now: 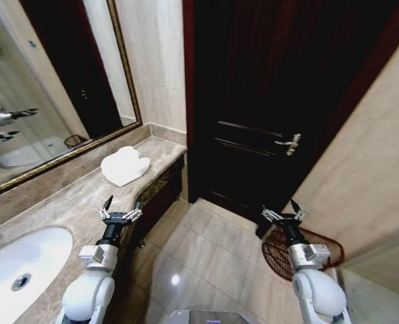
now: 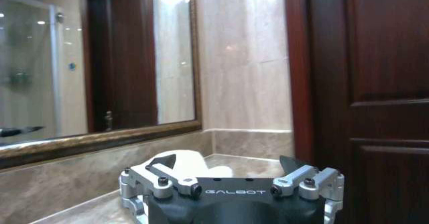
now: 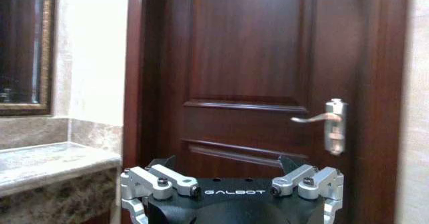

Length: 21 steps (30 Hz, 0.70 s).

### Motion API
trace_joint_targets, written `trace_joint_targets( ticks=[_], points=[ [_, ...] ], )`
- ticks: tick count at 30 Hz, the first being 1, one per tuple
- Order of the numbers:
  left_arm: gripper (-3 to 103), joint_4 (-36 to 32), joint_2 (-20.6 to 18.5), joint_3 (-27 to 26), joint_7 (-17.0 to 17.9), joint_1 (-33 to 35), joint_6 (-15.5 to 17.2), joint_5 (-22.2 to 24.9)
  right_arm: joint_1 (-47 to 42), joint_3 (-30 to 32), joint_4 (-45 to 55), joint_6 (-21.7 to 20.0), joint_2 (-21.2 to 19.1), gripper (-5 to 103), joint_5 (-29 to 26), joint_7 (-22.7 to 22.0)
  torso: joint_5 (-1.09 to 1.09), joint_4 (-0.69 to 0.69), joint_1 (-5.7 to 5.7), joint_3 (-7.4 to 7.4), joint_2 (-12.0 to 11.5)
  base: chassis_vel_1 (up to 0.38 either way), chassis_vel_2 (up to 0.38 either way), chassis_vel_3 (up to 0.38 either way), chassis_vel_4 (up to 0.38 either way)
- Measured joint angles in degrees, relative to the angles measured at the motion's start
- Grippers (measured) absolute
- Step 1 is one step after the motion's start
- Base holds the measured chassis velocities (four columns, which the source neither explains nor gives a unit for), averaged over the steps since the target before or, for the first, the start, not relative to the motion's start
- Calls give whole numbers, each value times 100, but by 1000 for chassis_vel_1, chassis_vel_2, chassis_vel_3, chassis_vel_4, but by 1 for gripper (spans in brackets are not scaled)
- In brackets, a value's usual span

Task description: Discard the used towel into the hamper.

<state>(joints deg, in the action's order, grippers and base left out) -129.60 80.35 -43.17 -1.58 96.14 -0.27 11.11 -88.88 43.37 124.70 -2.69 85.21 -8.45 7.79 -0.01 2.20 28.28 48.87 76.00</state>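
On the veined marble bench (image 1: pixel 64 202) lies a soft, crumpled white towel (image 1: pixel 125 165). The round dark-red wire-mesh hamper (image 1: pixel 324 251) stands on glossy floor tiles (image 1: pixel 199 253). Left hand (image 1: pixel 120 206) and right hand (image 1: pixel 284 210) are both spread open, marked "GALBOT".

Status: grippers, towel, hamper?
Left gripper open, short of towel on counter. Right gripper open above hamper. Nothing in the way.

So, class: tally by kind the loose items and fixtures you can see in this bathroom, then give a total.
Towels: 1
Hampers: 1
Sinks: 1
Mirrors: 1
Doors: 1
Grippers: 2, left and right
Total: 7
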Motion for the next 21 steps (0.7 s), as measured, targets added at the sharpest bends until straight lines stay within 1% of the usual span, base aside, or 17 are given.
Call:
trace_joint_targets(
  ticks=[6, 7, 11, 13, 16, 21],
  points=[
    [100, 13, 19, 7, -3, -4, 13, -18, 23, -9, -21, -9, -12, 100, -1, 0, 0, 0, 0, 0, 0, -33, 238, 227, -29],
    [100, 16, 21, 7, -3, -4, 12, -25, 23, -10, -28, -11, -24, 100, 0, 0, 3, 1, 0, 0, 0, -42, 195, 208, -29],
    [100, 29, 23, 7, 3, -5, -23, -19, 22, -5, -32, -11, -46, 100, -8, 0, 0, 1, 0, 0, 0, -39, 195, 217, -45],
    [100, 15, 24, 18, 31, -1, -34, 120, 23, -2, -41, -11, -54, 100, -15, 0, 2, 2, 0, 0, 0, -66, 192, 194, -60],
    [100, 1, 30, 28, 58, 1, -34, 179, 26, 3, -63, -10, -55, 100, -15, 0, 1, 1, 0, 0, 0, -95, 156, 149, -102],
    [100, 12, 43, 37, 54, 9, -69, 129, 25, 11, -106, 22, -47, 100, -15, -2, 2, -1, -1, 0, 0, -149, 119, 128, -130]
  ],
)
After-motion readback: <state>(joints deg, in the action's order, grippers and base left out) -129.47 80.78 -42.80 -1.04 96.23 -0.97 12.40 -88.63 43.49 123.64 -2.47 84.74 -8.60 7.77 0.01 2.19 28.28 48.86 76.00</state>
